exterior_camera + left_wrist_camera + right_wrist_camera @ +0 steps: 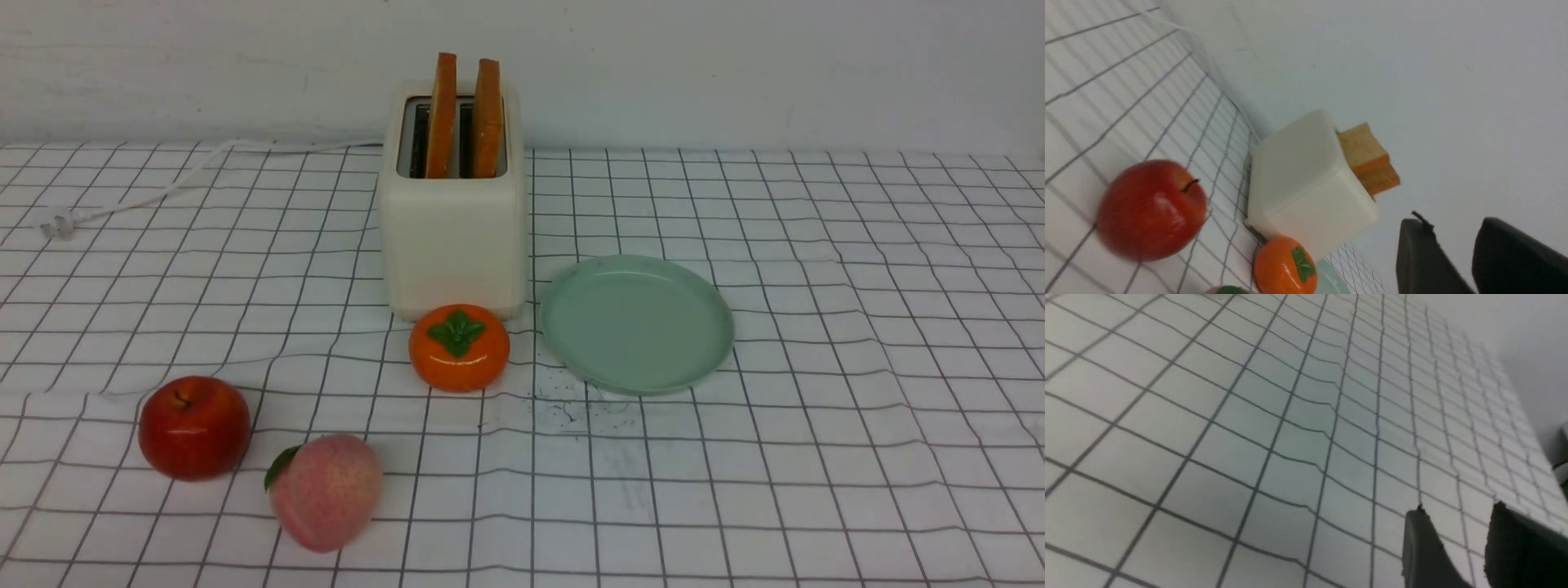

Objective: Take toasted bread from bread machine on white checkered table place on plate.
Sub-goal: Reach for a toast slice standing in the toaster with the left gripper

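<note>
The two slices of toasted bread (442,114) stand upright in the bread machine (453,245), one in each slot, side by side; their upper parts rise above the grey top panel, and in the front view their crust edges face the camera. The bread machine stands on the white checkered desk (816,457), near the pale wall (735,65); its white cord (163,186) runs away on the robot's left and ends in a plug (57,224) that lies on the cloth. The plate (637,327) lies flat on the desk just beside the bread machine, on its right and a little nearer to the robot; the toasted bread is apart from it.

An orange persimmon (459,347) sits just before the front face of the bread machine; whether the two touch, I cannot tell. Nearer to the robot, on the left, a red apple (194,426) stands with a pink peach (326,492) just beside it.

The left jaws are apart; in the left wrist view their dark fingers (1425,261) show a gap between them and clamp nothing, and the bread machine is seen beyond them from its side, with the apple and the persimmon near it. The right jaws are also apart, with nothing between them; in the right wrist view they hang over bare checkered cloth.
</note>
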